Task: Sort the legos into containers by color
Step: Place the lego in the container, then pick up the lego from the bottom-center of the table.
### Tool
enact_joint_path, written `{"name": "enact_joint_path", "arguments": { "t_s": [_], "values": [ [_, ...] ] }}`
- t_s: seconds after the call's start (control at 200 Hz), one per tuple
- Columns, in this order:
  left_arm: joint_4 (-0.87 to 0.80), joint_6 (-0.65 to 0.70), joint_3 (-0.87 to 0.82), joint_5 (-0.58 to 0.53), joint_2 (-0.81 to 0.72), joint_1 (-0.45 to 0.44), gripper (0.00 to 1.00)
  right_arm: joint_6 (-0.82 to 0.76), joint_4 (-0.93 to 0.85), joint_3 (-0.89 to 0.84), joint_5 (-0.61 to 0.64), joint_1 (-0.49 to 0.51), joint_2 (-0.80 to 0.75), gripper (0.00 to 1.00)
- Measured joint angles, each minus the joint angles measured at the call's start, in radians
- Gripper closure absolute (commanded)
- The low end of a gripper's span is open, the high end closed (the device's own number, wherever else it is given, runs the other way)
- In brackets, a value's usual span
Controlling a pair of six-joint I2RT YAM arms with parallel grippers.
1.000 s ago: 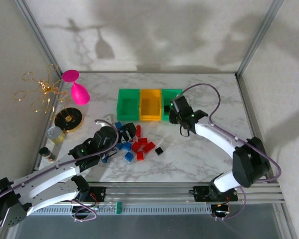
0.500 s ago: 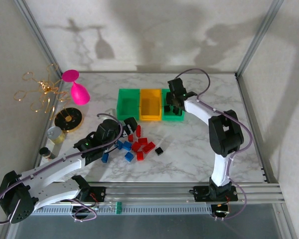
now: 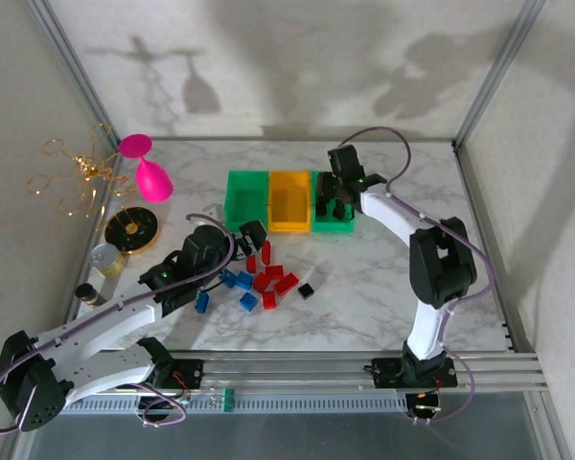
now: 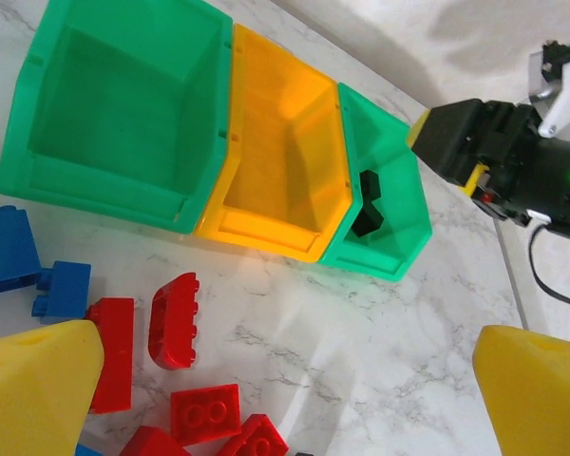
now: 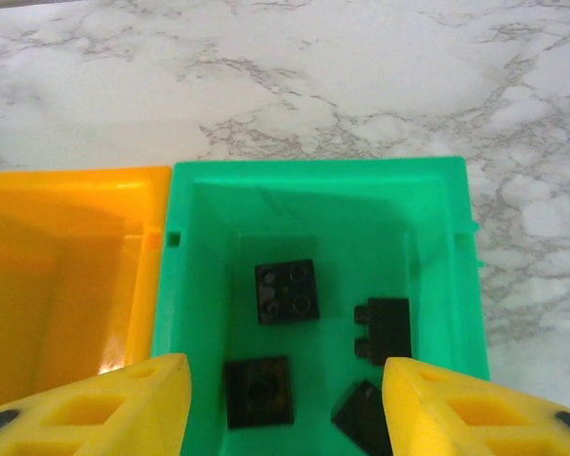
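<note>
Over the right green bin, the right hand hangs with fingers apart and nothing between them. Black legos lie on the bin floor below: three are plain, and a fourth is cut off by the frame edge, probably another brick. I read this as the drop-off end of a black run. Next for that arm: lift clear of the bin wall and go near-left to the loose black lego, which sits alone just right of the red cluster. It's low and tiny, so it needs a centred top-down pinch. The left hand is spread wide and carrying nothing, poised above the red legos and blue legos near the bins. The reds crowd each other, so take an edge piece first. The orange bin and left green bin both look empty, so red and blue sorting hasn't started and each colour needs a bin assigned. The bench is white marble-look, flat and glossy, so bricks may skate if nudged. White walls and aluminium frame posts enclose it. At far left, well apart from the work, are a pink object, a gold wire piece, a round gold-and-black dish and small jars.
</note>
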Motion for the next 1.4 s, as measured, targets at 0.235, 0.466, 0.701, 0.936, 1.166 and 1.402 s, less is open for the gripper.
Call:
{"name": "enact_joint_path", "arguments": {
  "t_s": [0.235, 0.466, 0.701, 0.936, 1.166, 1.402],
  "values": [
    [-0.014, -0.001, -0.002, 0.024, -0.05, -0.001, 0.0, 0.007, -0.001, -0.18, -0.028, 0.059, -0.186, 0.37],
    [-0.049, -0.003, -0.043, 0.04, -0.097, -0.015, 0.0, 0.032, -0.019, -0.329, -0.031, 0.137, -0.296, 0.33],
    [-0.075, -0.017, -0.103, 0.046, -0.128, -0.035, 0.0, 0.091, -0.031, -0.455, -0.026, 0.241, -0.369, 0.28],
    [-0.086, -0.053, -0.145, 0.049, -0.153, -0.045, 0.0, 0.163, -0.025, -0.578, -0.022, 0.357, -0.408, 0.24],
    [-0.09, -0.092, -0.18, 0.041, -0.166, -0.045, 0.0, 0.212, -0.009, -0.641, -0.003, 0.432, -0.408, 0.23],
    [-0.09, -0.111, -0.184, 0.03, -0.167, -0.048, 0.0, 0.225, 0.027, -0.657, -0.004, 0.535, -0.394, 0.29]
  ]
}}
